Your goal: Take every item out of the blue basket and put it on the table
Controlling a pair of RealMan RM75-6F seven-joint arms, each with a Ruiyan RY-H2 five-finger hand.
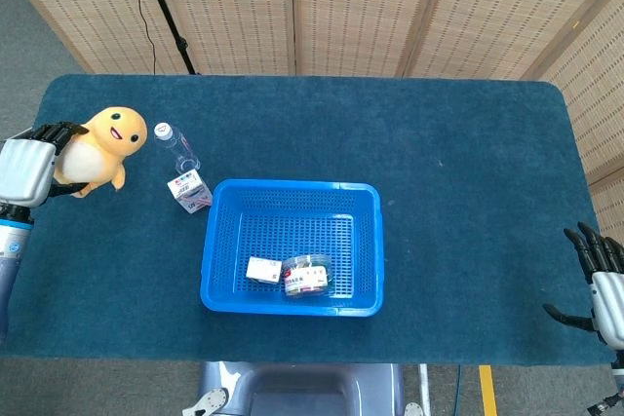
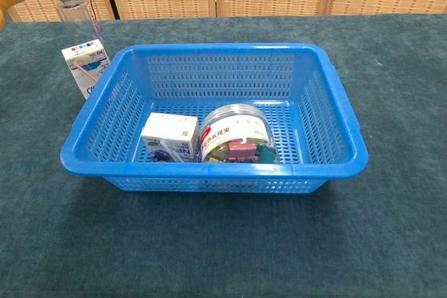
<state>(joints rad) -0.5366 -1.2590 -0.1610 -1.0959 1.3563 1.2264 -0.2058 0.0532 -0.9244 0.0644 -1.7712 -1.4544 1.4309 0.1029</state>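
- We hold the yellow plush toy (image 1: 97, 150) in our left hand (image 1: 27, 170), fingers wrapped around its back, far out over the left end of the table (image 1: 468, 163); we judge this spot is chosen so the toy lands well apart from the blue basket (image 1: 363, 241) and leaves room for what follows.
- From the head view we cannot tell whether the toy already touches the table or hangs above it; in the chest view only a sliver of yellow shows at the top left corner.
- Our right hand (image 1: 597, 280) waits at the near right corner of the table with its fingers spread and nothing in them, well away from the basket, so it does not get in the way.
- Two items remain in the basket, near its front wall: a small white carton (image 2: 169, 137) and a round clear tub with a red-and-white label (image 2: 236, 135), lying side by side and seemingly touching.
- A water bottle (image 1: 175, 146) and a small milk carton (image 1: 190, 191) stand just beside the basket's far left corner, on the table.
- We judge the task about halfway done: the toy needs releasing, then the carton and the tub must come out.
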